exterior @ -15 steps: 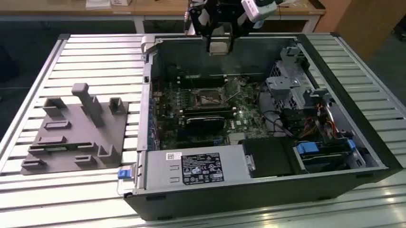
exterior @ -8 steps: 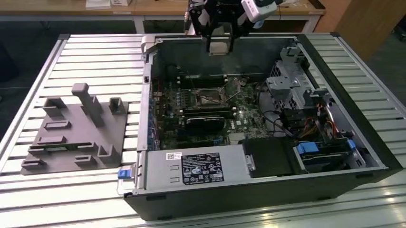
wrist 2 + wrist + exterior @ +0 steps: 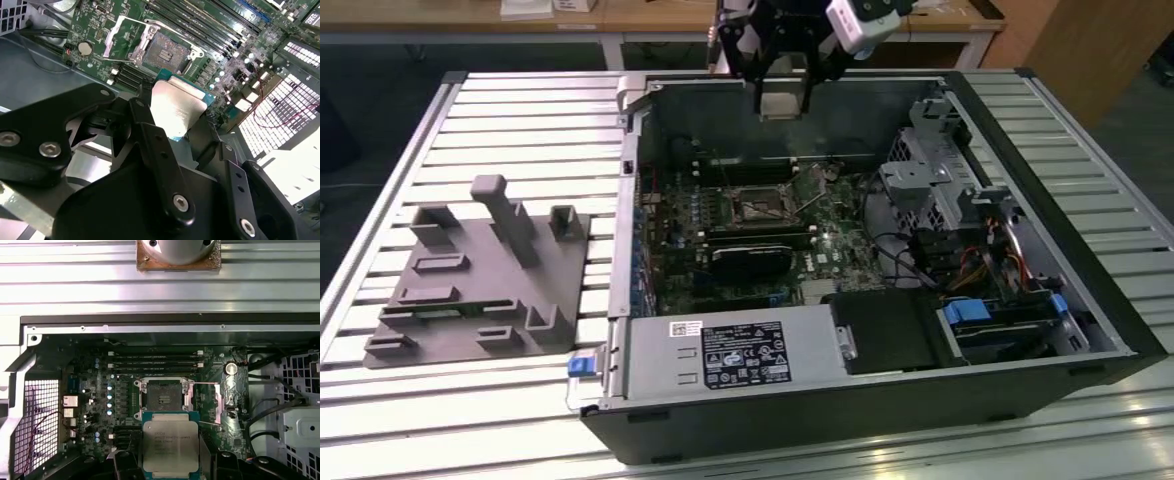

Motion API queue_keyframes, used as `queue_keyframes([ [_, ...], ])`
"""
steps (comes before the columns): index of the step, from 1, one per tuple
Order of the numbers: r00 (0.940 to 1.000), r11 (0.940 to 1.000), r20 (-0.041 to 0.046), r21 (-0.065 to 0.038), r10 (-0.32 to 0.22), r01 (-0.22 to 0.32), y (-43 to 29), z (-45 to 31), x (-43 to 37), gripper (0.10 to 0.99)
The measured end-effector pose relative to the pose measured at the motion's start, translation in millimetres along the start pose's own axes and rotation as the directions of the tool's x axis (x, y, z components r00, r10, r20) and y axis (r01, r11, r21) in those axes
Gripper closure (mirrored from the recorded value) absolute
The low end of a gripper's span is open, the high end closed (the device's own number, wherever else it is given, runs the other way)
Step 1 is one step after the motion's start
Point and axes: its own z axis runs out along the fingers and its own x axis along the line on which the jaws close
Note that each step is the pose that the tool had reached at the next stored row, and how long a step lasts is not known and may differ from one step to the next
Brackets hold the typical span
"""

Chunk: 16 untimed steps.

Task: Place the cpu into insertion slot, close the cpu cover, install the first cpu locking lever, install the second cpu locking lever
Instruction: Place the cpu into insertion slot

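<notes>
My gripper hangs over the far wall of the open computer case, shut on the cpu. In both wrist views the cpu sits clamped by its edges between the black fingers, silvery top showing. The insertion slot lies bare on the green motherboard, well below the chip. The cpu cover is swung open beside the slot.
A grey fixture block stands on the slatted table at the exterior view's left. Inside the case are a long black card, a labelled power supply, a drive cage with cables, and memory slots near the socket.
</notes>
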Motion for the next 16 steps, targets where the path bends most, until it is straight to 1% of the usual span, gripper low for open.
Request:
queue_keyframes([
  [6,1.0000,1.0000,0.0000,0.000,0.000,0.000,-0.3,3.3,-0.1,0.549],
  [16,1.0000,1.0000,0.0000,0.001,0.000,0.000,-0.6,6.1,-0.1,0.549],
])
